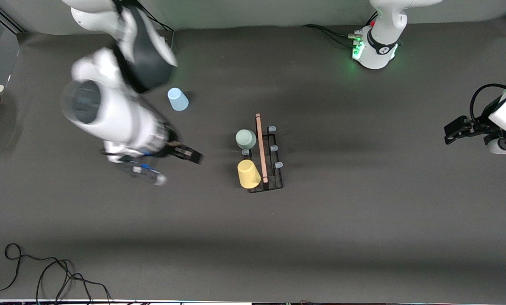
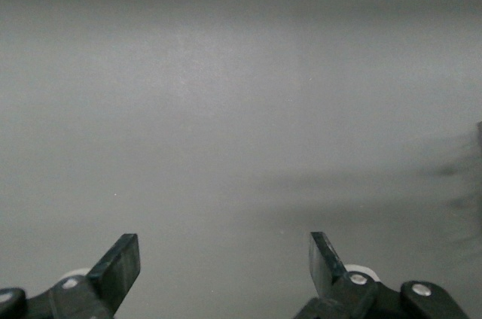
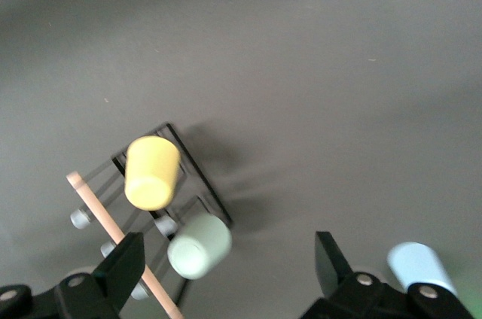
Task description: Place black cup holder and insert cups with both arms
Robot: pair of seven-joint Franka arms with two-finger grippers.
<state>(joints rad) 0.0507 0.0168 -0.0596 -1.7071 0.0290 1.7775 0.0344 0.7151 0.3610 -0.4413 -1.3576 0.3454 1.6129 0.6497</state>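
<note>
We see the right pincer (image 1: 184, 154) over bare worktop (image 1: 321, 220), fingers spread wide and holding nothing. The black cup holder (image 1: 274, 157) stands on the worktop toward the left arm's end from this pincer, its wooden handle (image 1: 261, 148) running along the top. Two cups sit on its pegs, on the side facing the right pincer: the yellow cup (image 1: 248, 174) nearer the front camera, the grey-green cup (image 1: 246, 139) just beside it, farther from that camera. The light blue cup (image 1: 178, 99) stands on the worktop well apart from the holder, close to the right arm. The left pincer (image 1: 460, 129) waits at its own end of the worktop, fingers equally wide apart and empty.
</note>
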